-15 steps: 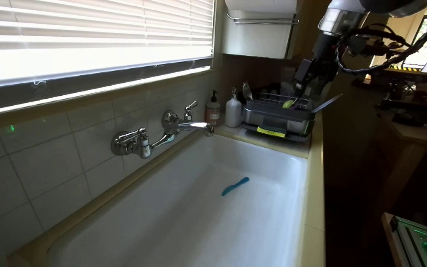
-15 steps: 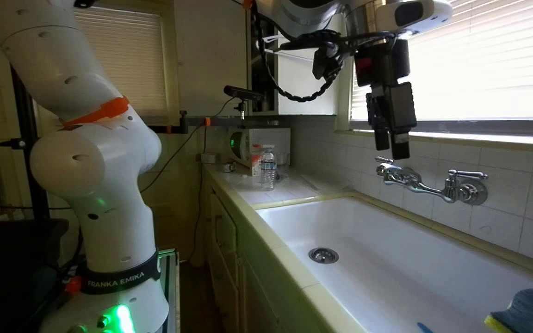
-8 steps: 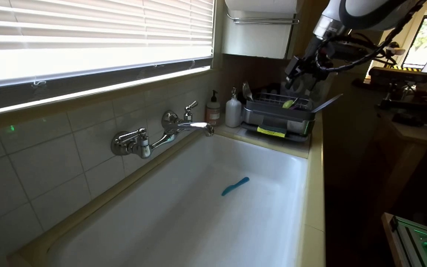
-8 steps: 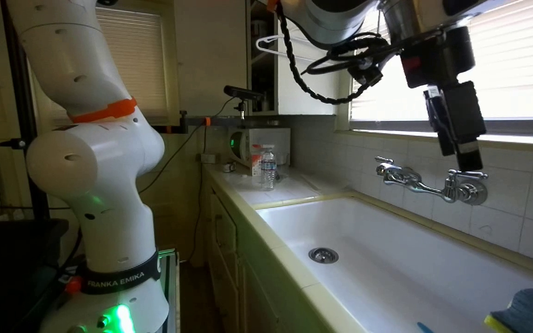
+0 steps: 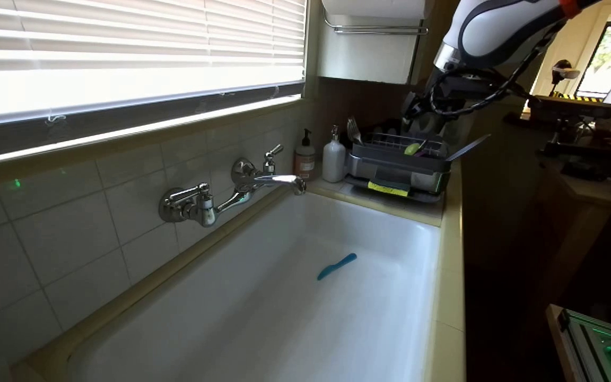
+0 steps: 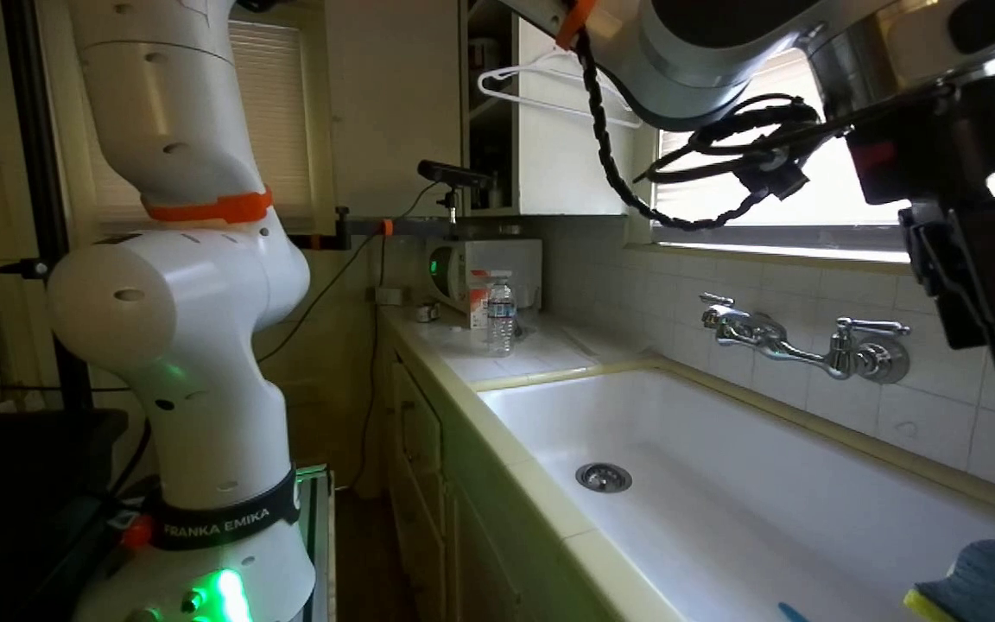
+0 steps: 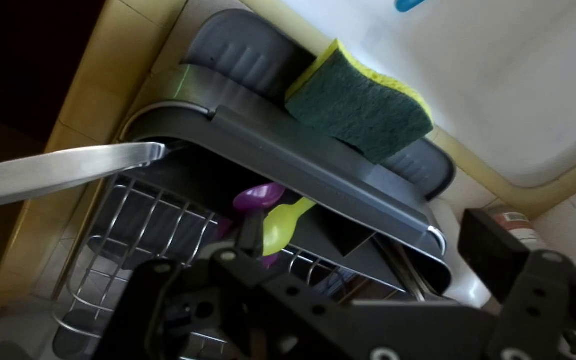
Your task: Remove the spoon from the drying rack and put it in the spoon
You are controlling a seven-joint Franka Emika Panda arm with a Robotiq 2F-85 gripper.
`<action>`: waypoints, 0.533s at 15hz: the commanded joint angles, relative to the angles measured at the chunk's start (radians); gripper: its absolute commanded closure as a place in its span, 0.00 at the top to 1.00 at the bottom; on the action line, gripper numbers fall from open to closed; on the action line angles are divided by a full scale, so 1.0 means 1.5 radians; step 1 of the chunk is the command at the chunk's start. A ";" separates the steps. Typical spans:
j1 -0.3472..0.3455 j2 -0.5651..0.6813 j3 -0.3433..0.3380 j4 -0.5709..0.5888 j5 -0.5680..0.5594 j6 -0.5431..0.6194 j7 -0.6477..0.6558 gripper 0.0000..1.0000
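Left to right across the wrist view, a broad silver handle (image 7: 63,171) juts past the left end of the drying rack (image 7: 278,150); a purple spoon (image 7: 260,196) stands near the rack's middle with a yellow-green spoon (image 7: 280,226) just beside it; a sponge (image 7: 358,105) leans on the rack's front, facing the sink (image 7: 518,75); and thin metal utensils (image 7: 405,265) stand at the rack's right end. The claw (image 7: 360,230) hangs above the rack, fingers spread wide, nothing pinched between them. The task's spoon (image 5: 422,145) is probably the slender dark-grey piece seen in an exterior view standing tilted in the rack, close by the yellow-green one; the wrist view does not show it for certain, as the left-hand finger (image 7: 252,237) covers that part of the rack. The coming move seems to turn on this: the spoon lies below the claw, likely nearer that finger than the middle of the gap, its long axis running steeply down into the rack. With just one arm (image 5: 488,32) to do it, that would call for a shift toward the rack's left end before lowering.
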 commanded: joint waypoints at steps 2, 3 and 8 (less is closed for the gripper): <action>0.001 0.067 -0.027 0.050 -0.032 0.011 0.034 1.00; 0.002 0.076 -0.033 0.058 -0.033 0.008 0.036 1.00; 0.004 0.119 -0.064 0.089 -0.041 0.008 0.049 1.00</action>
